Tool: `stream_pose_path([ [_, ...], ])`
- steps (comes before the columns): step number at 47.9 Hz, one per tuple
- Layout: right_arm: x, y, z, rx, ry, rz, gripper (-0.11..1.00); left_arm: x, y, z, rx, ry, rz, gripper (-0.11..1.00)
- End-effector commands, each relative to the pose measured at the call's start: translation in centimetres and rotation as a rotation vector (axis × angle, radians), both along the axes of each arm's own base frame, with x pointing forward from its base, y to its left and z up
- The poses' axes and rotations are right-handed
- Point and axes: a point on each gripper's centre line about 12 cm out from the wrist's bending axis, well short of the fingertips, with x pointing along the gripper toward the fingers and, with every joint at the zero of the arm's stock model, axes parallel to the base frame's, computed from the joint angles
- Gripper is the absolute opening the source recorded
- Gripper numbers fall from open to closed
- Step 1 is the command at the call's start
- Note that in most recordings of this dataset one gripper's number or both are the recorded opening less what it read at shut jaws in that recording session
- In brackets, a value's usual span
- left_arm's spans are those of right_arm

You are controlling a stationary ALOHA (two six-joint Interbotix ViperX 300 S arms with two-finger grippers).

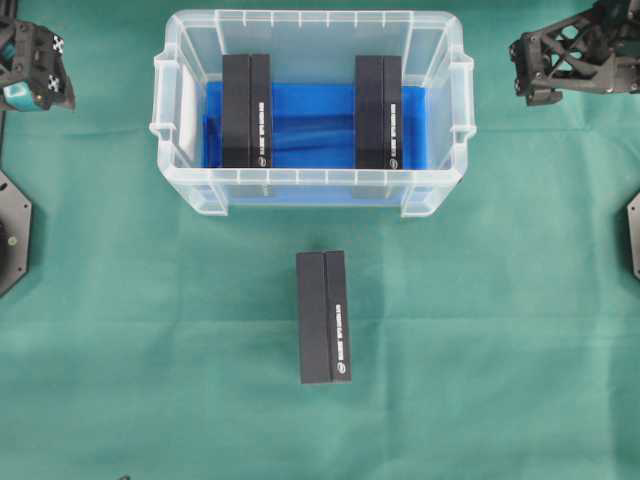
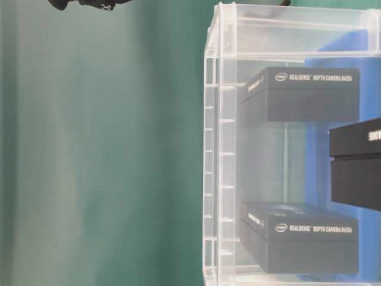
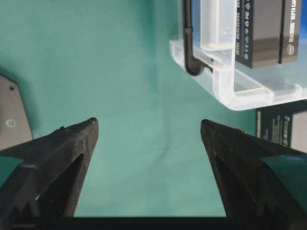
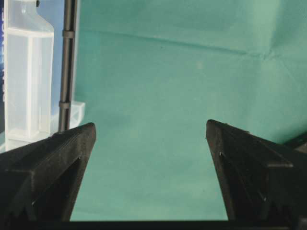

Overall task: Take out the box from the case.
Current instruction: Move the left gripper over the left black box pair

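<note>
The case is a clear plastic bin with a blue cloth on its bottom, standing at the back middle of the table. Two black boxes lie inside it, one left and one right. A third black box lies on the green cloth in front of the case. My left gripper hovers at the far back left, open and empty. My right gripper hovers at the back right, also open and empty. The left wrist view shows the left gripper over bare cloth beside the case corner.
Green cloth covers the whole table. Black arm base plates sit at the left edge and right edge. In the right wrist view the right gripper faces bare cloth, with the case wall at the left.
</note>
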Motion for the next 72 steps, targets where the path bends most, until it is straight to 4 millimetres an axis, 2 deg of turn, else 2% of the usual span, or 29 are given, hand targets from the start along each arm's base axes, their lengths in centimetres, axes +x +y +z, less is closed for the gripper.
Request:
stream_pose_path([
  [1,-0.1,0.0,0.7,-0.007,-0.027,-0.002,0.91,0.0,0.0,0.5,0.009,-0.013,0.001,0.89],
  [27,-0.1,0.0,0.7,-0.005,-0.029,-0.010,0.91,0.1,0.1,0.5,0.008,-0.012,0.002,0.89],
  [34,0.0,0.0,0.6,-0.002,-0.028,-0.008,0.91,1.0,0.3,0.4,-0.001,0.001,0.001,0.89],
  [46,-0.1,0.0,0.7,-0.005,-0.029,-0.010,0.91,4.4,0.9,0.6,-0.008,0.023,-0.025,0.89],
  [72,-0.1,0.0,0.7,-0.007,-0.027,-0.002,0.91,15.0,2.2,1.0,0.003,0.036,-0.086,0.89],
])
